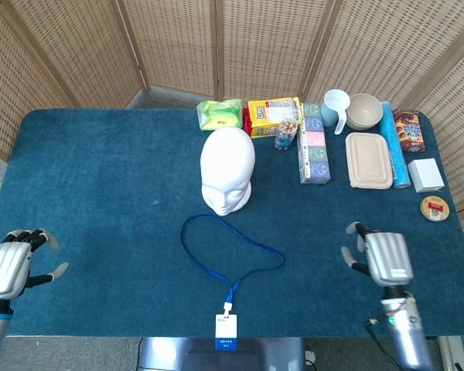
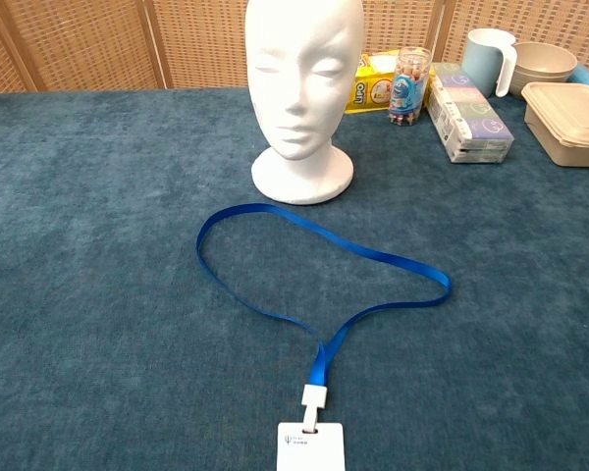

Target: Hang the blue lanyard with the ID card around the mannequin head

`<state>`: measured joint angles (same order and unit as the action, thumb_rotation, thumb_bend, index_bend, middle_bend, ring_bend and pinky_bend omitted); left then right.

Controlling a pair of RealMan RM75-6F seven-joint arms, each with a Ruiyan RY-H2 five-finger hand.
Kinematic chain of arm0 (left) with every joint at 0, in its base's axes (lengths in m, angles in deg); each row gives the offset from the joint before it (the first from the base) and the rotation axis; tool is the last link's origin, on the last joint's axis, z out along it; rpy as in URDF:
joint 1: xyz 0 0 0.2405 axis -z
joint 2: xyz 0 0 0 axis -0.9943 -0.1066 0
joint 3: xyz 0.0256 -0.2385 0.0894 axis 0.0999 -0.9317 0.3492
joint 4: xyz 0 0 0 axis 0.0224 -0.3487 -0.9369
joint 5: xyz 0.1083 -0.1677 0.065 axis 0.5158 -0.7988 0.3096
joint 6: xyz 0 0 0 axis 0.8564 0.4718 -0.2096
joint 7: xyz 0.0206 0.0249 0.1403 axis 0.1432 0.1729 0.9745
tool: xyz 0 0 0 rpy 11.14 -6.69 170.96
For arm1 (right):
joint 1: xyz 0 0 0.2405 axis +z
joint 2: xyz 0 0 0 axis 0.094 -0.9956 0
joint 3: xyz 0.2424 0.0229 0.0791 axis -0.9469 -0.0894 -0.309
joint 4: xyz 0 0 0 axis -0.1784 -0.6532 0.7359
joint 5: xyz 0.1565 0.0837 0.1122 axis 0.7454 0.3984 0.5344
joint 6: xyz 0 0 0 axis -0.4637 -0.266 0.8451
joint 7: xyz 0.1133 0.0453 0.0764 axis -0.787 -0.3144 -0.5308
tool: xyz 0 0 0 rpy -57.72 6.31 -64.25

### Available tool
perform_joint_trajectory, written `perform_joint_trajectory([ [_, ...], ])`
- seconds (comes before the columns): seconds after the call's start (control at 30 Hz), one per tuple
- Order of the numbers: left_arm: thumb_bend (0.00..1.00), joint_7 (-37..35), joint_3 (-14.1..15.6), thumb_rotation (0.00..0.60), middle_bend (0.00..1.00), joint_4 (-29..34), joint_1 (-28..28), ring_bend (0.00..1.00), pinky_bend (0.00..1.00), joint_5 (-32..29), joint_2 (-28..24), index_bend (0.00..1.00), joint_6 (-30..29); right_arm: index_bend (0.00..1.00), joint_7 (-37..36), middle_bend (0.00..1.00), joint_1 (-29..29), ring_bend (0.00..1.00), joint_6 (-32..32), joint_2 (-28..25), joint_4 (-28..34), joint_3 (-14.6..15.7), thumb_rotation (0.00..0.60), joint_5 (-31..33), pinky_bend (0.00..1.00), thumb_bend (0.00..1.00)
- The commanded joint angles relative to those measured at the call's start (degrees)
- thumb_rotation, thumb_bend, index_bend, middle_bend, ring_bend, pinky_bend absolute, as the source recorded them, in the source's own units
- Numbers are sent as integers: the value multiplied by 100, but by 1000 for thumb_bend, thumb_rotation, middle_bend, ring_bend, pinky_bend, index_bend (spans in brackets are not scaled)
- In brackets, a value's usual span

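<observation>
Blue ribbon lanyard [image 1: 230,251] with white ID card [image 2: 310,446] lies flat on the blue carpeted table [image 1: 100,178], just before the white foam mannequin head [image 1: 227,170]. Left hand [image 1: 9,267] and right hand [image 1: 385,256] hover near the front edge, fingers spread, holding nothing.

Little legible. On the yellow snack bag [image 1: 272,116] behind the mannequin head [image 1: 227,171], bold blue letters, apparently "LIPO", seen partly in the chest view [image 2: 371,86] beside the clear jar [image 2: 408,86]. On the ID card [image 2: 310,446] at the end of the blue lanyard [image 2: 314,263], a small dark logo with a line of tiny print, too small to read; in the head view, a blue band across the card's lower part with white marks, also unreadable. On the brown packet [image 1: 408,130] near the table's far right corner, printing too blurred to make out.
</observation>
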<state>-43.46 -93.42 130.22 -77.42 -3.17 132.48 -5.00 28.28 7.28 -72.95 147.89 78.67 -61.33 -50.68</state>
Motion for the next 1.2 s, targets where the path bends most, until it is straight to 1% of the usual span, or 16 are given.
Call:
perform_joint_trajectory([
  [0.03, 201, 50, -68, 528, 446, -27, 101, 398, 290, -70, 21, 516, 93, 419, 446, 817, 377, 971, 365, 379, 15, -143, 488, 376, 988, 369],
  [0.13, 201, 91, -120, 530, 446, -47, 194, 398, 290, -123, 38, 516, 168, 420, 631, 872, 573, 1000, 547, 579, -56, -168, 486, 553, 1000, 368],
  [0.3, 201, 126, -185, 527, 446, -61, 338, 398, 290, -179, 42, 516, 287, 440, 784, 943, 876, 1000, 857, 874, -179, -197, 487, 844, 1000, 368],
  [0.43, 200, 157, -241, 526, 446, -70, 445, 398, 290, -224, 29, 516, 359, 449, 895, 977, 1082, 1000, 1057, 1111, -308, -170, 487, 1054, 1000, 360],
  [0.67, 200, 156, -260, 526, 446, -75, 544, 398, 290, -250, 14, 516, 414, 454, 1034, 990, 1340, 1000, 1213, 1500, -472, -109, 487, 1301, 1000, 353],
  [0.9, 200, 130, -215, 529, 446, -97, 567, 398, 290, -299, 2, 516, 454, 454, 1295, 991, 1560, 1000, 1298, 1874, -706, -71, 487, 1583, 1000, 347],
  [1.0, 201, 90, -182, 531, 446, -139, 577, 399, 290, -352, 14, 516, 497, 454, 1525, 991, 1689, 1000, 1323, 2082, -988, -69, 488, 1825, 1000, 346],
  [1.2, 201, 69, -148, 532, 446, -186, 599, 399, 290, -435, 25, 516, 552, 454, 1697, 991, 1805, 1000, 1282, 2279, -1207, -59, 484, 2089, 1000, 347],
])
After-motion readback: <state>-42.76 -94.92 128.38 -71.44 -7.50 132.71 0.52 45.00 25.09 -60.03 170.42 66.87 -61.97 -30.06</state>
